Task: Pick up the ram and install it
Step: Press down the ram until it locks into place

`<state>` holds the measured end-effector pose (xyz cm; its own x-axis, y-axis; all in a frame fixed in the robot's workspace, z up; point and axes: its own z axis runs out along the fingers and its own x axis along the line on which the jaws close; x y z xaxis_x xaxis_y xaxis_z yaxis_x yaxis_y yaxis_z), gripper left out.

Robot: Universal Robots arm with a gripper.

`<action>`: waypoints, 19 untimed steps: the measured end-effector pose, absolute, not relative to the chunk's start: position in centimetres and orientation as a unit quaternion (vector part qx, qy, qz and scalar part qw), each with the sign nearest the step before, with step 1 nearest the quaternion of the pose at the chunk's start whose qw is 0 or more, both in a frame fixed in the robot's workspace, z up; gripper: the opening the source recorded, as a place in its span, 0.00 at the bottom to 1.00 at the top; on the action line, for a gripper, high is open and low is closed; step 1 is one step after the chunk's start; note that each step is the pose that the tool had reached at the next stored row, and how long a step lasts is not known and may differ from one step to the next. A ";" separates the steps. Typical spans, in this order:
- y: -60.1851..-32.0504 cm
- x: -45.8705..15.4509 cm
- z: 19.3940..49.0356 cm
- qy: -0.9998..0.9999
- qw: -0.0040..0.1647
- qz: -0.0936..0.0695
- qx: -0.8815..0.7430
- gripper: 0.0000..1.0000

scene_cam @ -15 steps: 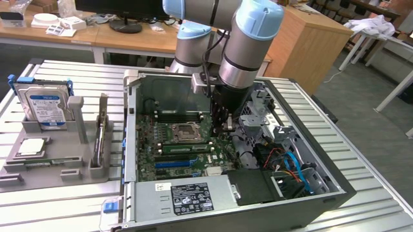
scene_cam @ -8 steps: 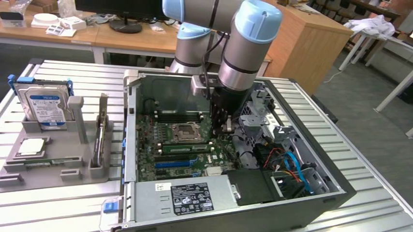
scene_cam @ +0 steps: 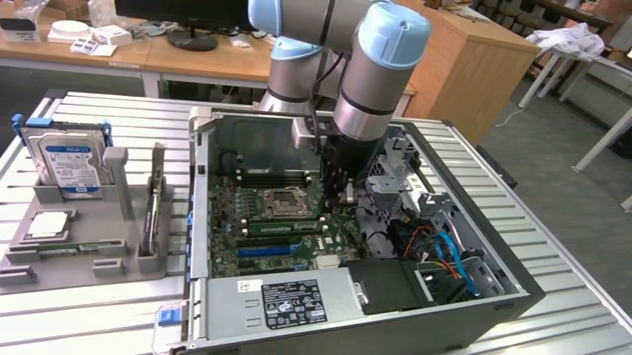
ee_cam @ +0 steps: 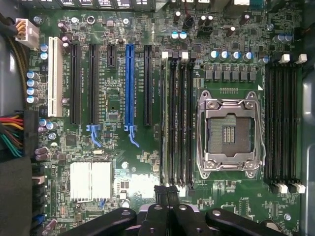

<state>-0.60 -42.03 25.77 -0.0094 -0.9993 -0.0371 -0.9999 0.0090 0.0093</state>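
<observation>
**Gripper** [scene_cam: 348,198]: 1. Fingers pressed together, nothing between them. It reaches down inside the open case [scene_cam: 493,296], with its tips low over the motherboard [ee_cam: 123,162], at one end of the nearer slot bank.

**Ram** [scene_cam: 283,226]: 1 green stick on edge in the slot bank [ee_cam: 177,123] that runs away from the fingertips, beside the socket. It is free of the gripper and appears to be seated. Whether the end latches are locked cannot be told.

**Progress (judged):** pickup and carry are done and the stick is in its slot. At most, the final press-home or a check of it remains.

**Memory slots:** 2 banks of 4. One runs from the fingertips. The other bank [ee_cam: 283,123] lies beyond the socket and appears empty.

**Socket** [ee_cam: 229,132]: 1, open with no processor in it, just beside the tool.

**Expansion slots:** 6, on the side of the ram bank away from the socket.
- 1 white
- 1 blue
- 3 long black
- 1 short black

**Tray** [scene_cam: 25,270]: 1, outside the case and well apart from the tool, toward the exterior view's left. It holds:
- 1 hard drive [scene_cam: 69,159], upright
- 1 square chip [scene_cam: 47,224], lying flat
- 1 thin board [scene_cam: 155,211], standing on edge, kind unclear
</observation>
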 end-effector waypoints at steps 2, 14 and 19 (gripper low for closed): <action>-42.0 -0.6 25.7 0.710 0.010 0.016 -0.704 0.11; -42.0 -0.6 25.0 0.710 0.010 0.016 -0.704 0.11; -42.0 -0.6 24.8 0.710 0.010 0.016 -0.704 0.11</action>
